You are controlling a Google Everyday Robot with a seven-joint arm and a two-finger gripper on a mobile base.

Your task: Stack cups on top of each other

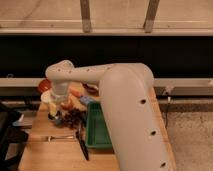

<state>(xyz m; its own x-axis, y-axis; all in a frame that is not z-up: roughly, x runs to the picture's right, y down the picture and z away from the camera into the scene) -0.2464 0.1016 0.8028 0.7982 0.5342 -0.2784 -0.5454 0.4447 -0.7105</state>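
Note:
My gripper (pixel 56 113) hangs below the white wrist over the left part of the wooden table (pixel 50 155), among a cluster of small objects. A cream-white cup (pixel 52 107) stands right beside it, partly covered by the wrist. A small dark object (pixel 56 119), possibly the metal cup, sits just below the gripper. A light-blue piece (pixel 87 100), possibly the blue cup, shows by the arm at the green tray's back edge. I cannot tell whether anything is held.
A red-orange bowl (pixel 44 85) stands at the back left beside a white plate (pixel 46 96). An orange item (pixel 75 92) and dark red items (pixel 75 118) lie near the gripper. A green tray (pixel 97 129), a fork (pixel 57 137) and a black utensil (pixel 82 146) lie in front.

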